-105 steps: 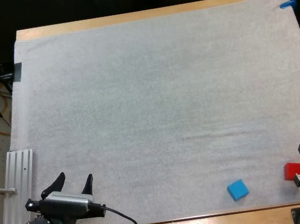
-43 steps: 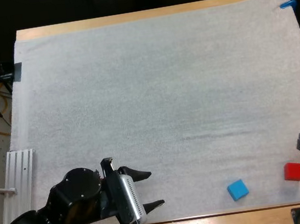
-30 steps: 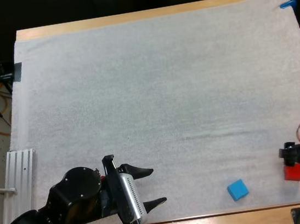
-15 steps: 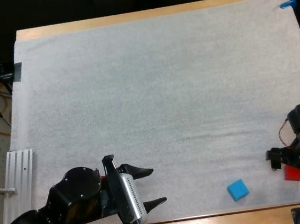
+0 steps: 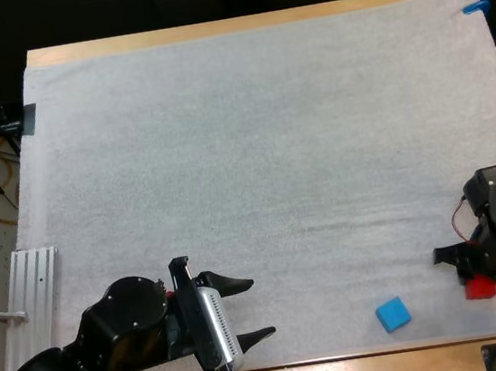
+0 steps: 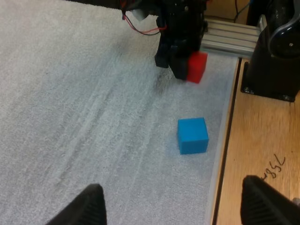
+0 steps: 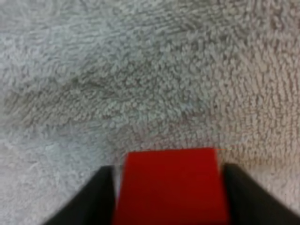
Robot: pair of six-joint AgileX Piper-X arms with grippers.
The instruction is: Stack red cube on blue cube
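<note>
Two black fingers (image 7: 96,201) of the right gripper (image 7: 171,199) press the red cube (image 5: 479,288) from both sides, at the near right corner of the white mat (image 5: 255,166). Whether the cube rests on the mat or is clear of it cannot be told. Just left of it and apart from it, the blue cube (image 5: 393,314) sits on the mat close to the near edge. At the near left the left gripper (image 5: 246,311) hovers with its fingers spread wide, gripping nothing, pointed right toward both cubes.
</note>
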